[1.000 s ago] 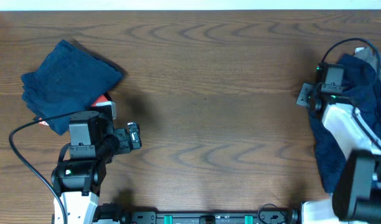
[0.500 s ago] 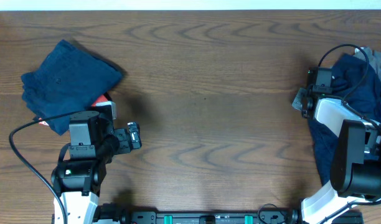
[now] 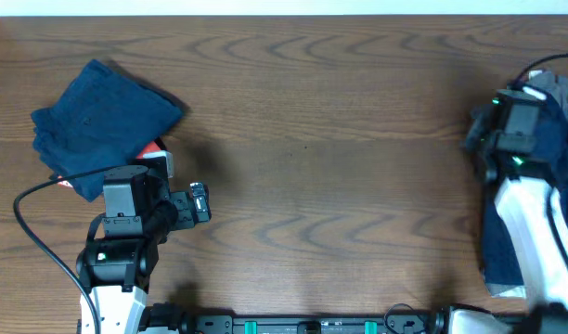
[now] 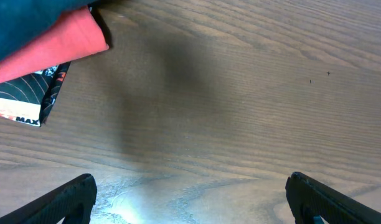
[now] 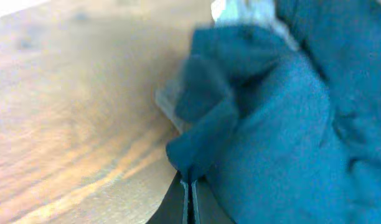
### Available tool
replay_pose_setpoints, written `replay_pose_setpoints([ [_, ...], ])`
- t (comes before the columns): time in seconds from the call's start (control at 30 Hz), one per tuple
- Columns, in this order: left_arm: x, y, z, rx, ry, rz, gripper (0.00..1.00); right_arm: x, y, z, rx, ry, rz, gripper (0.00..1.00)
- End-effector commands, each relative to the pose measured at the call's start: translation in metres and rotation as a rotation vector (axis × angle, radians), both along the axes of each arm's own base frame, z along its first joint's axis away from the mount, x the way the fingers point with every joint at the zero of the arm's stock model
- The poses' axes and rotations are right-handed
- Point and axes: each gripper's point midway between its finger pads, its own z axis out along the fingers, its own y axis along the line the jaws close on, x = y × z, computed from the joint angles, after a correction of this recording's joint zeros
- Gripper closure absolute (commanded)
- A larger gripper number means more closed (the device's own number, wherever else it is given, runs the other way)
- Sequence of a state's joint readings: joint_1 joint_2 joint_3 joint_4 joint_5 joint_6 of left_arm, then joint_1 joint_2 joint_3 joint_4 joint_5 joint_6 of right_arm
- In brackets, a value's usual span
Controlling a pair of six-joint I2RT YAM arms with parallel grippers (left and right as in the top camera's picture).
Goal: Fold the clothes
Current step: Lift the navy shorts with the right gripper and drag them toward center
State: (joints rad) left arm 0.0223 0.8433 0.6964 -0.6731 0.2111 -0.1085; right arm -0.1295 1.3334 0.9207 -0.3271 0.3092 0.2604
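Observation:
A folded dark blue garment (image 3: 103, 119) lies at the far left of the table with a red one (image 3: 152, 148) under it. In the left wrist view the red garment (image 4: 53, 53) and a printed label (image 4: 28, 102) show at the top left. My left gripper (image 3: 199, 202) hovers open over bare wood (image 4: 190, 205), just right of that stack. A crumpled pile of dark blue clothes (image 3: 544, 186) lies at the right edge. My right gripper (image 5: 187, 186) is shut on a fold at the edge of the blue cloth (image 5: 277, 124). Its arm covers part of the pile from above.
A pale grey-white cloth (image 5: 249, 12) peeks out behind the blue pile. The wooden table (image 3: 321, 158) stretches between the two piles. A black cable (image 3: 33, 232) loops beside the left arm's base.
My right gripper has closed on the blue cloth's edge and shifted right, and the arm has swung over the pile. The left arm and its stack have not moved.

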Motion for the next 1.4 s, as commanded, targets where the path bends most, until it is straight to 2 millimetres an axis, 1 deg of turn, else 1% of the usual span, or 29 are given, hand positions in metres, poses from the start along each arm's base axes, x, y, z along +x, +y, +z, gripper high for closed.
replay_pose_setpoints([
  [0.0,0.003,-0.002,0.009,-0.013,-0.020,-0.003,0.02,0.002,0.020,0.038,-0.014,-0.089,0.164,0.99],
  [0.07,0.003,-0.002,0.009,-0.013,-0.020,-0.003,0.02,0.004,0.038,0.065,-0.008,-0.170,0.274,0.99],
  [0.13,0.003,-0.003,0.009,-0.013,-0.020,-0.003,0.02,0.004,0.060,0.100,0.016,-0.289,0.387,0.99],
  [0.23,0.003,-0.003,0.008,-0.013,-0.019,-0.003,0.02,-0.005,0.084,0.147,0.068,-0.458,0.494,0.99],
  [0.3,0.003,-0.003,0.008,-0.013,-0.019,-0.002,0.02,-0.012,0.102,0.169,0.115,-0.537,0.574,0.99],
  [0.33,0.003,-0.003,0.008,-0.013,-0.019,-0.003,0.02,-0.016,0.113,0.177,0.135,-0.564,0.634,0.99],
  [0.4,0.003,-0.003,0.008,-0.013,-0.019,-0.003,0.02,-0.021,0.130,0.181,0.175,-0.575,0.726,0.99],
  [0.5,0.003,-0.003,0.009,-0.013,-0.020,-0.003,0.02,-0.029,0.156,0.176,0.245,-0.557,0.883,0.99],
  [0.57,0.003,-0.003,0.009,-0.013,-0.020,-0.003,0.02,-0.031,0.170,0.179,0.283,-0.574,0.975,0.99],
  [0.63,0.003,-0.003,0.009,-0.013,-0.020,-0.003,0.02,-0.030,0.177,0.188,0.316,-0.612,1.023,0.99],
  [0.8,0.003,-0.003,0.009,-0.013,-0.020,-0.003,0.02,-0.036,0.202,0.227,0.370,-0.759,1.145,0.99],
  [0.87,0.003,-0.003,0.009,-0.013,-0.020,-0.003,0.02,-0.034,0.209,0.234,0.365,-0.792,1.148,0.99],
  [0.9,0.003,-0.003,0.009,-0.013,-0.020,-0.003,0.02,-0.032,0.213,0.233,0.366,-0.790,1.136,0.99],
  [0.97,0.003,-0.003,0.009,-0.013,-0.020,-0.003,0.02,-0.028,0.222,0.222,0.366,-0.757,1.143,0.99],
  [1.0,0.003,-0.003,0.009,-0.013,-0.020,-0.003,0.02,-0.026,0.229,0.213,0.369,-0.727,1.164,0.99],
  [1.03,0.003,-0.003,0.009,-0.013,-0.020,-0.003,0.02,-0.024,0.238,0.200,0.390,-0.681,1.182,0.99],
  [1.17,0.003,-0.003,0.009,-0.013,-0.020,-0.003,0.02,-0.016,0.263,0.159,0.467,-0.541,1.217,0.99],
  [1.27,0.003,-0.003,0.009,-0.013,-0.021,-0.003,0.02,-0.008,0.277,0.135,0.505,-0.475,1.227,0.98],
  [1.3,0.004,-0.003,0.009,-0.013,-0.024,-0.002,0.02,-0.004,0.279,0.126,0.512,-0.448,1.213,0.93],
  [1.37,0.005,-0.003,0.010,-0.013,-0.028,-0.002,0.02,0.002,0.278,0.106,0.526,-0.383,1.172,0.76],
])
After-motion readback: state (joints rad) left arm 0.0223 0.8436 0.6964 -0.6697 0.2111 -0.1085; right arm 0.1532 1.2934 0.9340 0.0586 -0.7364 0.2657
